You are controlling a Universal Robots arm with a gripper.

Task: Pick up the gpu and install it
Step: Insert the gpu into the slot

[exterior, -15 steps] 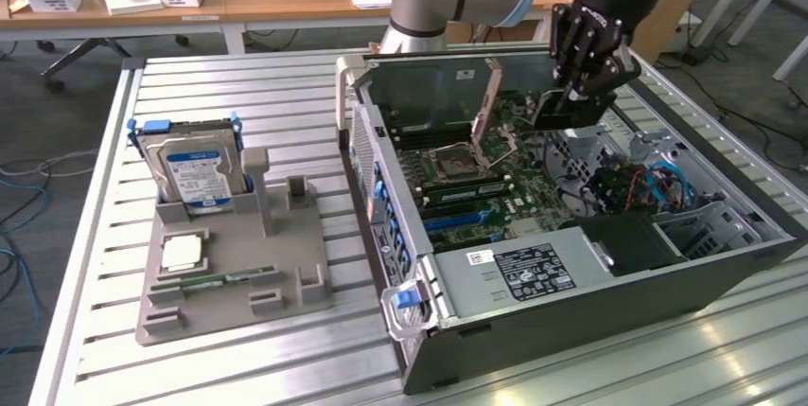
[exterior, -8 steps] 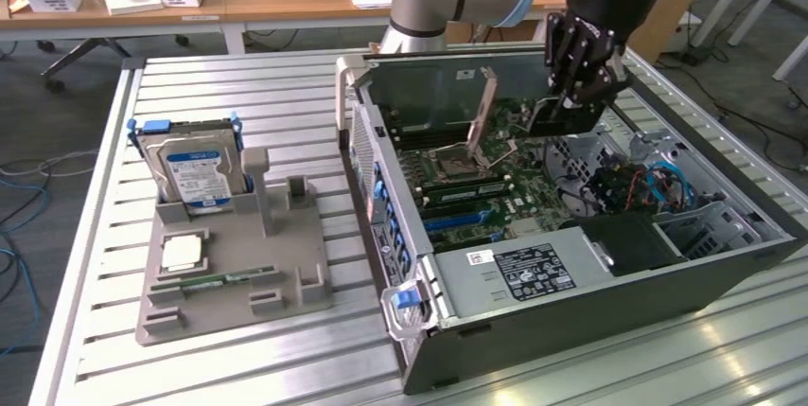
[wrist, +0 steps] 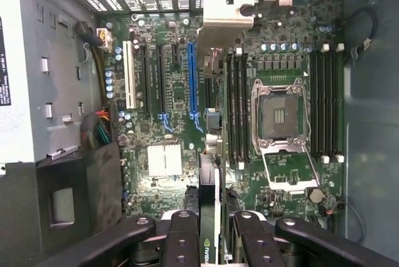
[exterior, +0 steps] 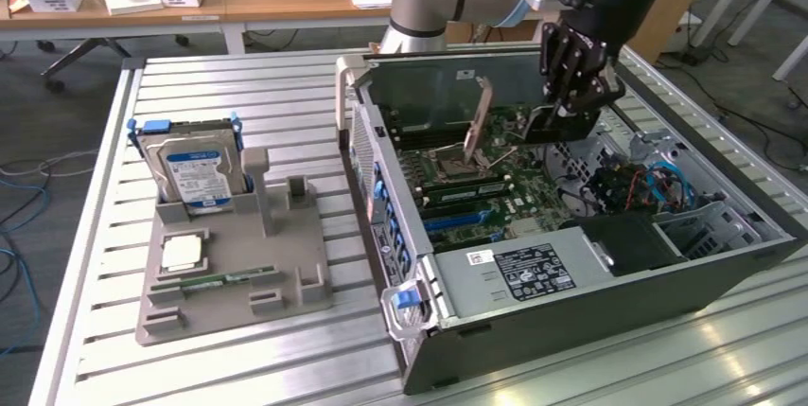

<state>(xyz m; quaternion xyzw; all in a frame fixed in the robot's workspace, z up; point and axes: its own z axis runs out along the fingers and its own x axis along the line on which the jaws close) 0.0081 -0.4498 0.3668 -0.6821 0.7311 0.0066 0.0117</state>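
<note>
— What does the exterior view give you?
— An open computer case (exterior: 606,302) lying on its side on a slatted metal table (exterior: 253,84), with its circuit board (exterior: 493,188) facing up. The gripper (exterior: 574,103) hangs over the far part of the case, jaws clamped on the graphics card (exterior: 555,125), which stands on edge low over the board
— Touching the board?
— Can't tell from there. Well apart, at the exterior view's left, a grey holder (exterior: 303,283) carries an upright hard drive (exterior: 189,174) and a narrow memory stick (exterior: 221,281) lying flat
— And the wrist view?
— It looks straight down at the circuit board (wrist: 168,92). The black fingers (wrist: 181,229) pinch the graphics card (wrist: 216,186) edge-on between them. It shows as a thin line running away from the gripper (wrist: 215,223) to a silver bracket (wrist: 227,11) by the case's slotted wall
— Where does it sit over the board?
— Between the blue slot (wrist: 191,73) and the long memory slots (wrist: 237,105), with the open processor socket (wrist: 278,114) beyond those. Whether its edge is in a slot, I can't tell
</note>
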